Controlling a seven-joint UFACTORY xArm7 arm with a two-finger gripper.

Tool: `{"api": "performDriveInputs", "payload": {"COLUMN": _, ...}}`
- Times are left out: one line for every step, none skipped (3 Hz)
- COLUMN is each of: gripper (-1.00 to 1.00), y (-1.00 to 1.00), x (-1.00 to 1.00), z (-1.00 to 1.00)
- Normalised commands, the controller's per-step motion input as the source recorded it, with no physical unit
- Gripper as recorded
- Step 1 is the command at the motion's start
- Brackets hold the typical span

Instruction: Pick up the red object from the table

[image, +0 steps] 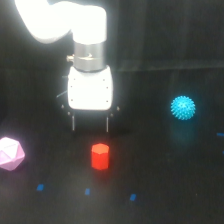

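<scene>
Approach step: claw (90,126) wide, holding nothing, above red block (100,156). Block sits just below, slightly toward exterior view's right. Next: shift over, descend, close.

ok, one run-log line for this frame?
phase: approach | gripper: open, above red block, no contact | block: upright on table, not grasped | others: pink polyhedron, cyan ball
</scene>
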Motion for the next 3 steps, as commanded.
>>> {"api": "performDriveInputs", "payload": {"gripper": 1.00, "y": -0.81, "x": 0.18, "z": -0.09}}
{"api": "performDriveInputs", "payload": {"gripper": 0.84, "y": -0.78, "x": -0.06, "z": -0.11}}
{"api": "performDriveInputs", "payload": {"gripper": 0.52, "y": -0.63, "x": -0.31, "z": -0.12}}
